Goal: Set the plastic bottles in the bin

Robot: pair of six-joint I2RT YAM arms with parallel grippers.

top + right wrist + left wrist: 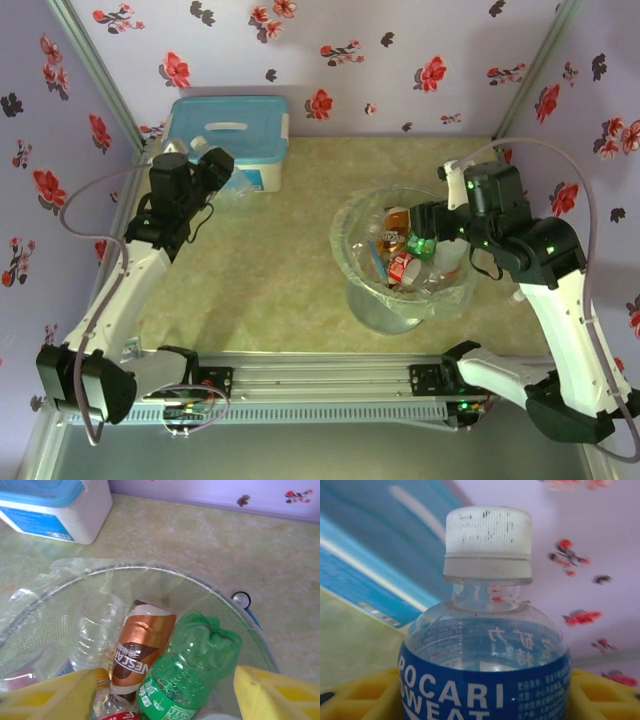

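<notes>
A clear Pocari Sweat bottle (pixel 485 645) with a blue label and white cap stands between my left gripper's (pixel 485 700) yellow fingers (pixel 360 695), which press on both its sides. In the top view that gripper (pixel 222 168) is at the back left, beside the white box. My right gripper (pixel 425 240) hangs open over the bin (pixel 350 255). Between and below its spread fingers (pixel 55 695) lies a crumpled green bottle (pixel 195 665). Beside it in the bin (pixel 150 570) are a brown Nescafe bottle (pixel 140 650), a clear bottle (pixel 95 630) and a red-labelled one (pixel 112 707).
A white box with a light-blue lid (pixel 228 135) stands at the back left, close to my left gripper. A small round silvery-white thing with a black ring lies on the table just outside the bin. Flowered walls enclose the table on three sides.
</notes>
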